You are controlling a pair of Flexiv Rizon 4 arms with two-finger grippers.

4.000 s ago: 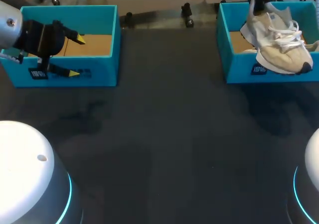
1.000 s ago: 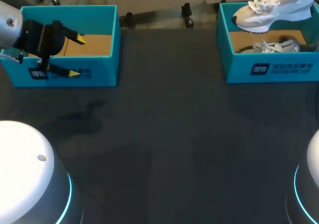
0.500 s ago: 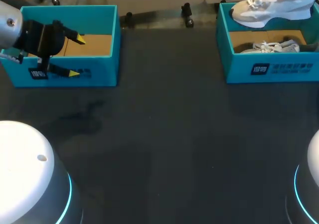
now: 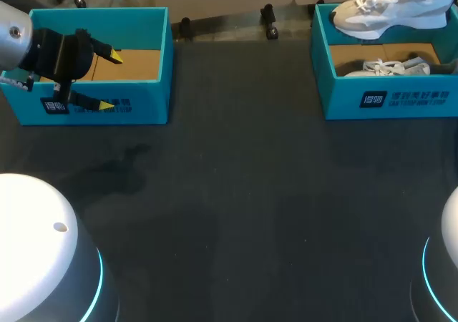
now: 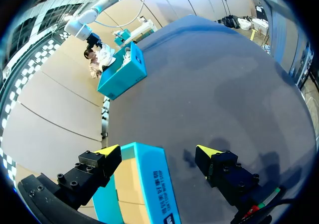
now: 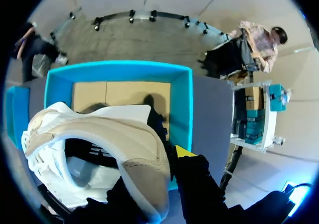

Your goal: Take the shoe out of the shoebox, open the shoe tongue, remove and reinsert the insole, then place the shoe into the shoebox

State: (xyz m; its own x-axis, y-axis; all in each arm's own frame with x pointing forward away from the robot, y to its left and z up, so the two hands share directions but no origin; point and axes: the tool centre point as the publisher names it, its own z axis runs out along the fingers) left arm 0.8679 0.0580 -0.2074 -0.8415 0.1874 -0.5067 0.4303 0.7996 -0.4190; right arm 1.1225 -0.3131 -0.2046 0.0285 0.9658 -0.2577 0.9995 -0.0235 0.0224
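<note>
A white and beige shoe [image 4: 390,11] hangs level above the back of the right blue shoebox [image 4: 386,96]. In the right wrist view my right gripper [image 6: 159,176] is shut on the shoe [image 6: 99,134] at its heel collar, with the box's cardboard floor [image 6: 119,92] below. A second white shoe [image 4: 390,67] lies inside that box. My left gripper [image 4: 109,81] stands open astride the front wall of the left blue box [image 4: 143,71]. In the left wrist view that wall [image 5: 152,184] sits between the fingers of the left gripper [image 5: 158,152] without being gripped.
The left box shows only its bare cardboard floor [image 4: 136,63]. Dark tabletop [image 4: 236,193] stretches between and in front of the two boxes. From the left wrist the right box [image 5: 122,77] is far across the table.
Earlier the shoe hung toe-down at the right box's front wall; it has been moved and turned level above the box's back. Over the last second it rose slightly. The left gripper kept its place.
</note>
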